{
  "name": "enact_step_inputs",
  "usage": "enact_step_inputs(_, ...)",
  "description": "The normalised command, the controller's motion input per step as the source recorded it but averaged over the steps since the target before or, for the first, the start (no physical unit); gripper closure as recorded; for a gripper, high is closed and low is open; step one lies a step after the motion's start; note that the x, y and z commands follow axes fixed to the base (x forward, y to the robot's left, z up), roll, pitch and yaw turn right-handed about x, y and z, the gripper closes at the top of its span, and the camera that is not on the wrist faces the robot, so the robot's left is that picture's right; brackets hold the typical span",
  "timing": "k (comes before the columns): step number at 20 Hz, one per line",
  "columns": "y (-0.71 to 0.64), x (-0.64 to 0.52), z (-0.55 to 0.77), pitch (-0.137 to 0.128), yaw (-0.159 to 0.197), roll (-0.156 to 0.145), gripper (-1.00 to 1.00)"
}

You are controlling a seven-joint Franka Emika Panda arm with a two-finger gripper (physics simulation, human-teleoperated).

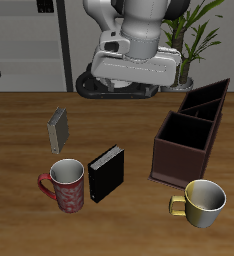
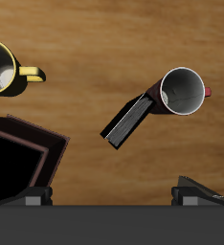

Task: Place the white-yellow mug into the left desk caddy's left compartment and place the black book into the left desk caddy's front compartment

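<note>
The white-yellow mug [image 1: 204, 202] stands upright near the table's front edge, in front of the left desk caddy [image 1: 194, 130], and also shows in the wrist view [image 2: 1, 69]. The black book [image 1: 106, 172] stands upright mid-table beside the red mug; it shows in the wrist view too [image 2: 130, 121]. The caddy is dark brown and open-topped, with nothing in it; one corner of it shows in the wrist view [image 2: 23, 158]. My gripper [image 1: 117, 88] hangs high at the back of the table, above and apart from all of these. Its fingertips [image 2: 33, 197] are wide apart and hold nothing.
A red patterned mug [image 1: 67, 185] stands upright next to the black book, near the front edge; the wrist view shows it as well [image 2: 181, 91]. A small grey book [image 1: 58, 128] stands farther back. A potted plant [image 1: 189, 40] stands behind the caddy.
</note>
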Motion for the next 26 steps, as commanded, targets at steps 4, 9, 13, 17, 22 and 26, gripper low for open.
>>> enact_step_inputs(4, 0.35, 0.41, 0.02, -0.023, -0.017, 0.019, -1.0)
enact_step_inputs(9, 0.35, 0.34, -0.02, -0.035, -0.027, 0.021, -1.0)
enact_step_inputs(13, 0.35, 0.31, -0.09, -0.03, -0.022, 0.037, -1.0)
enact_step_inputs(17, 0.32, 0.21, -0.22, -0.035, -0.019, 0.081, -1.0)
enact_step_inputs(22, 0.14, 0.18, -0.31, 0.035, -0.008, 0.045, -1.0)
enact_step_inputs(26, 0.04, 0.17, -0.32, 0.01, -0.056, 0.004, -1.0)
